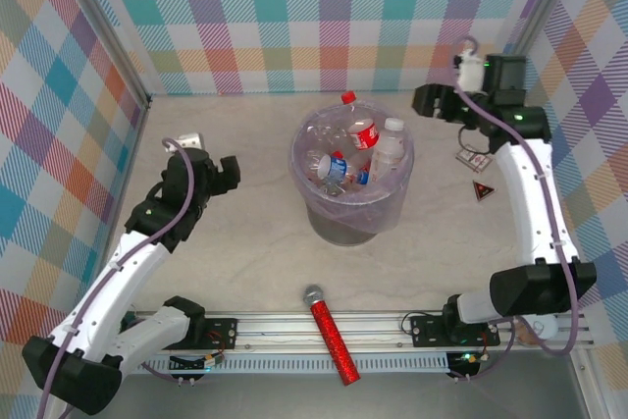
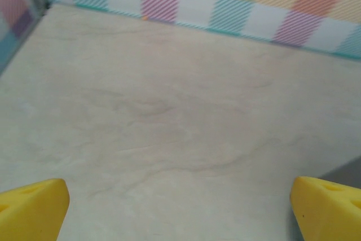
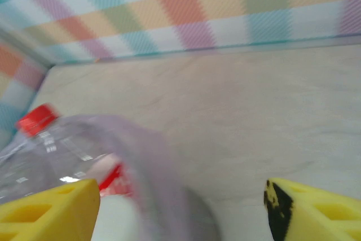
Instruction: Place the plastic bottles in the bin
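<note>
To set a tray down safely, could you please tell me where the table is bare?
Bare: the far-left table between the left gripper, the back wall and the bin; also the near strip between bin and microphone. Crowded: right of the bin, with the right gripper and two small cards.

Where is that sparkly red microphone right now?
Top view, bottom centre: the microphone lies across the metal rail, nearer the camera than the bin.
</note>
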You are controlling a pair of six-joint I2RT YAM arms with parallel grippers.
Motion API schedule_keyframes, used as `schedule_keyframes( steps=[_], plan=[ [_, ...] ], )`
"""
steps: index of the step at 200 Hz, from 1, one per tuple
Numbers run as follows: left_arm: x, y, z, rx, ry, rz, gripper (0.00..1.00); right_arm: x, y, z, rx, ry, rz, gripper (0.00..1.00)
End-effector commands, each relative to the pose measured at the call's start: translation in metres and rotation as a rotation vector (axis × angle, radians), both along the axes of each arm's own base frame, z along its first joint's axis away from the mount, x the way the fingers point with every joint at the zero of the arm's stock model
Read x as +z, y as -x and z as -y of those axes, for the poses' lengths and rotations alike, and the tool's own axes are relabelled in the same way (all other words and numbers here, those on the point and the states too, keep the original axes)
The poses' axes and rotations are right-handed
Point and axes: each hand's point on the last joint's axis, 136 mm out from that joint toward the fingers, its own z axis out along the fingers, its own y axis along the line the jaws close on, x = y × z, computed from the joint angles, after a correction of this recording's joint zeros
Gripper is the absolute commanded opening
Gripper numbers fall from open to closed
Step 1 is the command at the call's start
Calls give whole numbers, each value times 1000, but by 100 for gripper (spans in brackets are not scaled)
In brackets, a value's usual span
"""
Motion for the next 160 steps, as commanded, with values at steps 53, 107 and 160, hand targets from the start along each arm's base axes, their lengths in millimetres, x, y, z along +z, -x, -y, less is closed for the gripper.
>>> schedule_keyframes(
  steps=[53,107,160],
  plan=[
    [-81,-22,-44,164,-148,3,100,-141,22,81,-355,149,-141,99],
    [-129,-49,-38,106,-185,51,100,-254,35,79,-368,121,-190,99],
    [-141,-73,-31,61,-201,127,100,-286,28,82,-348,180,-144,99]
  ],
)
